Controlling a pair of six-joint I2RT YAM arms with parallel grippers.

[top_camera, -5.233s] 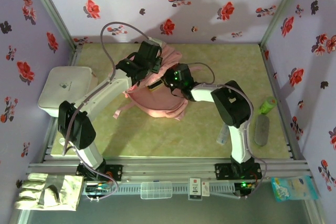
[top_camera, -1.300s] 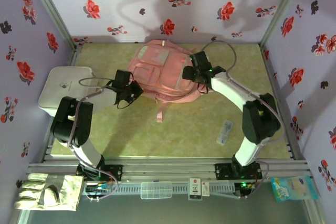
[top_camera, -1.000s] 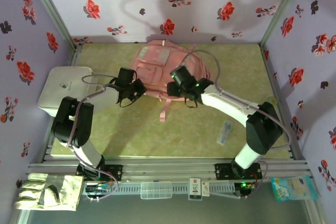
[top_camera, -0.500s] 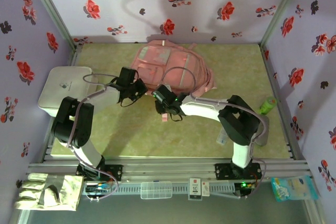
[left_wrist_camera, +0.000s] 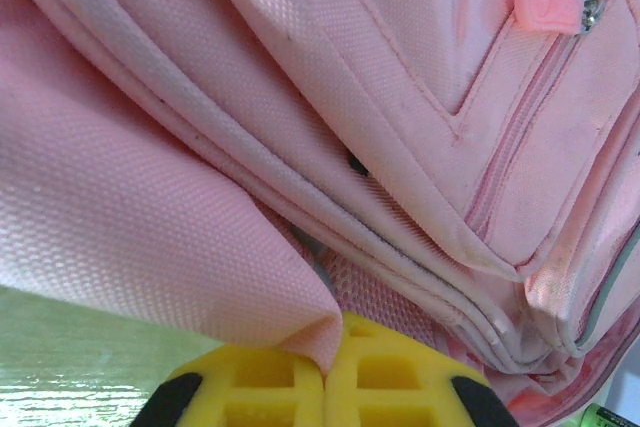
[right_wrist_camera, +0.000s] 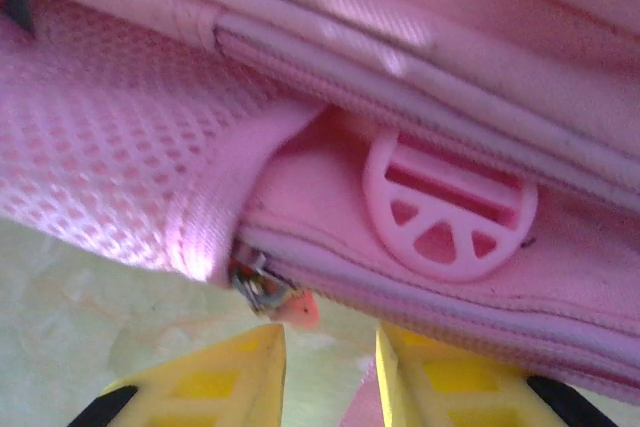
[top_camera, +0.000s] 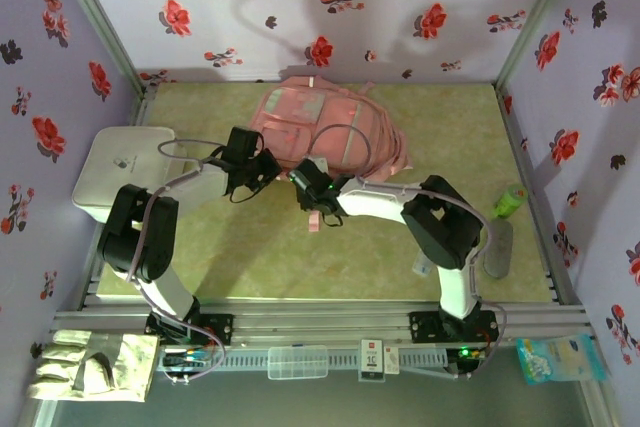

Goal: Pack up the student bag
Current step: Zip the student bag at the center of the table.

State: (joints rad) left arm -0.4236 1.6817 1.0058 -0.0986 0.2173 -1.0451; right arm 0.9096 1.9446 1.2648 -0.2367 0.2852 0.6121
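The student bag (top_camera: 335,122) is a pink backpack lying flat at the back of the table, pockets up. My left gripper (top_camera: 256,173) is at its near left edge. In the left wrist view its yellow fingers (left_wrist_camera: 400,387) are shut on a fold of the bag's fabric (left_wrist_camera: 150,237). My right gripper (top_camera: 314,194) sits at the bag's near edge, just right of the left one. Its jaws (right_wrist_camera: 330,372) stand a little apart, with table showing in the gap. A metal zip slider with a pink pull (right_wrist_camera: 296,307) hangs just ahead of them, below a round pink buckle (right_wrist_camera: 450,207).
A white rounded box (top_camera: 125,172) stands at the left edge. A loose pink strap (top_camera: 313,219) trails toward me under the right gripper. A small clear tube (top_camera: 426,254), a grey flat item (top_camera: 497,247) and a green bottle (top_camera: 509,201) lie to the right. Flowered walls enclose three sides.
The right gripper has swept left along the bag's near edge, from its right side to beside the left gripper, and its jaws have widened. The left gripper has let go of the bag's top and taken a new hold at its near edge.
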